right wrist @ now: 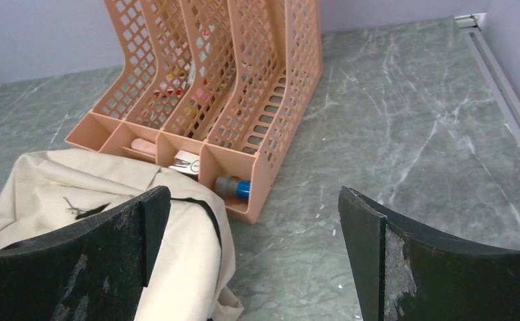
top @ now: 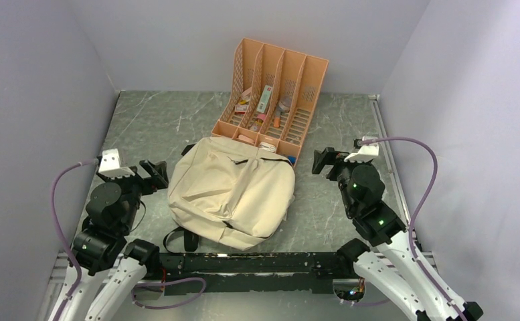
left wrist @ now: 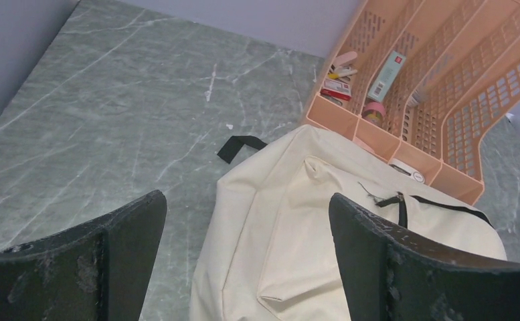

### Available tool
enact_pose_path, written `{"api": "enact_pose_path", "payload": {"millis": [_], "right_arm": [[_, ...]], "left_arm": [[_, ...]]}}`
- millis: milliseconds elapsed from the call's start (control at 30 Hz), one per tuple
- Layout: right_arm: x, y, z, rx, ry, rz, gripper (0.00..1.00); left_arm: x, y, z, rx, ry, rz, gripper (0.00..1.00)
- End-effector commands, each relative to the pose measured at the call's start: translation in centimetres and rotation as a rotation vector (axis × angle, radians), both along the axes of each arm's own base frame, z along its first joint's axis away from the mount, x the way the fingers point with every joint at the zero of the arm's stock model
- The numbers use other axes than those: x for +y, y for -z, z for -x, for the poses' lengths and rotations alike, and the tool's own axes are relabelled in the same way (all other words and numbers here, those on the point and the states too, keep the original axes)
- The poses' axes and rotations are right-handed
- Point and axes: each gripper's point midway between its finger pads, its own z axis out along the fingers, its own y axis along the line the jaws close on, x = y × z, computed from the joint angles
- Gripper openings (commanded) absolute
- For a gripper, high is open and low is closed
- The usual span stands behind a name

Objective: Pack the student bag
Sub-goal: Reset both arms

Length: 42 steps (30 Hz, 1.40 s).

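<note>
Student bag (top: 230,194) before file organizer (top: 274,93), touching

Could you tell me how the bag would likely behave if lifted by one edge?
Probably floppy: the bag lies slumped and creased, so it would likely sag and fold. It looks flat, so perhaps light for its size. Its loose straps may dangle.

No text, brand, number or sign can be read in any of the views. A slim teal box (left wrist: 385,75) standing in the orange file organizer (left wrist: 458,114) carries a small red mark near its upper end. In the next compartment a red-and-white packet (left wrist: 336,89) shows some print, but both are too small to make out.
</note>
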Motion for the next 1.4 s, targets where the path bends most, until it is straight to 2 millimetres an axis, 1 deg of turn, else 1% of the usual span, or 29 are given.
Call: {"api": "enact_pose_path", "payload": {"millis": [0,200,300,400,500,700,933,1167,1367], "right_arm": [[-1.4,-0.6,0.0,-0.051,0.064,0.009,1.00],[-1.9,-0.2,0.0,-0.050,0.093,0.009,1.00],[-2.0,-0.4,0.0,-0.057,0.095,0.011,1.00],[-1.8,-0.8,0.1,-0.063,0.074,0.041,1.00],[-1.6,-0.6,0.0,-0.067,0.058,0.061,1.00],[-1.5,-0.5,-0.3,-0.080,0.068,0.030,1.00],[-1.7,0.1,-1.0,-0.065,0.107,0.025,1.00],[-1.7,-0.2,-1.4,-0.092,0.122,0.000,1.00],[-2.3,-0.7,-1.5,-0.103,0.163,-0.002,1.00]], "left_arm": [[1.5,0.2,0.5,-0.012,-0.076,0.003,0.94],[1.4,0.4,0.3,-0.006,-0.071,-0.002,0.94],[1.3,0.5,0.2,-0.003,-0.069,-0.003,0.94],[1.2,0.6,0.1,0.002,-0.065,-0.005,0.94],[1.3,0.7,0.1,0.009,-0.070,-0.004,0.94],[1.7,0.7,0.1,0.023,-0.103,0.006,0.95],[2.3,1.6,-0.4,0.075,-0.149,-0.018,0.95],[2.2,1.5,-0.4,0.075,-0.136,-0.027,0.95],[1.9,1.3,-0.3,0.055,-0.118,-0.025,0.95]]}}
